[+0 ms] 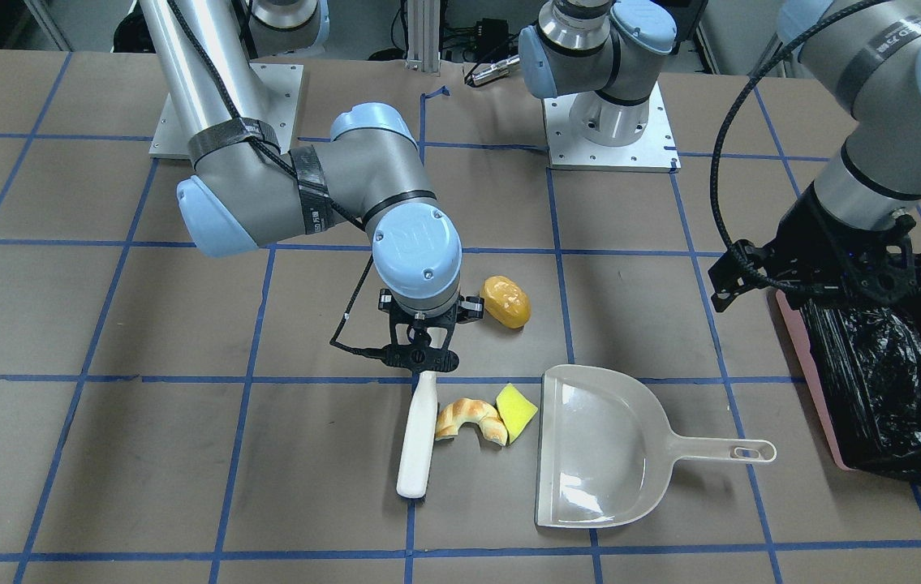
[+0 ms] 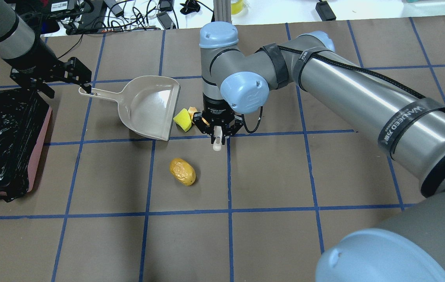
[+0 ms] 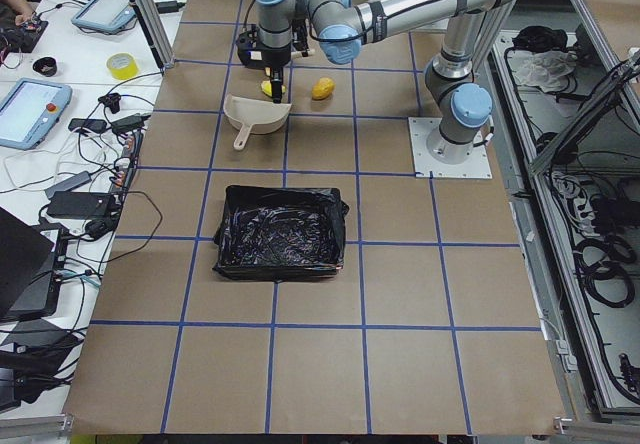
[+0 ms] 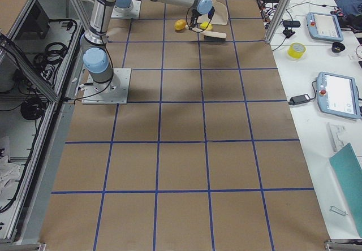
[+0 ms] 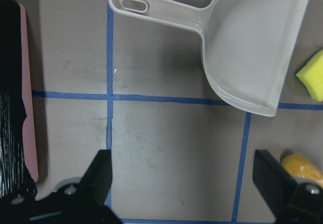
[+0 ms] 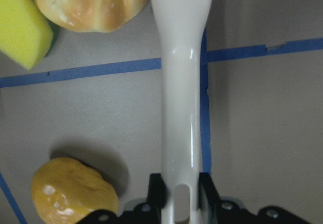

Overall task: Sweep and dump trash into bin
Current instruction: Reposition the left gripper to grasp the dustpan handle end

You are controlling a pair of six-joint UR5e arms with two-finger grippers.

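My right gripper (image 2: 217, 135) (image 6: 180, 189) is shut on the handle of a white brush (image 1: 418, 438) (image 6: 181, 82), whose body stretches across the table. Right beside the brush lies the trash's curved bread piece (image 1: 470, 419) (image 6: 88, 4), touching the yellow-green wedge (image 1: 516, 411) (image 2: 182, 119). The wedge sits at the mouth of the empty beige dustpan (image 1: 602, 446) (image 2: 148, 107). The orange-yellow lump (image 1: 506, 301) (image 2: 182, 171) lies apart, closer to the robot. My left gripper (image 5: 184, 171) (image 2: 83, 80) hangs open near the dustpan's handle, next to the bin (image 2: 40, 156) (image 1: 813, 365).
The table is brown with a grid of blue tape lines (image 2: 228, 176). Both arm bases (image 1: 610, 130) stand at the robot's edge of the table. Cables and devices (image 3: 90, 124) lie on the white benches beyond the table's far side.
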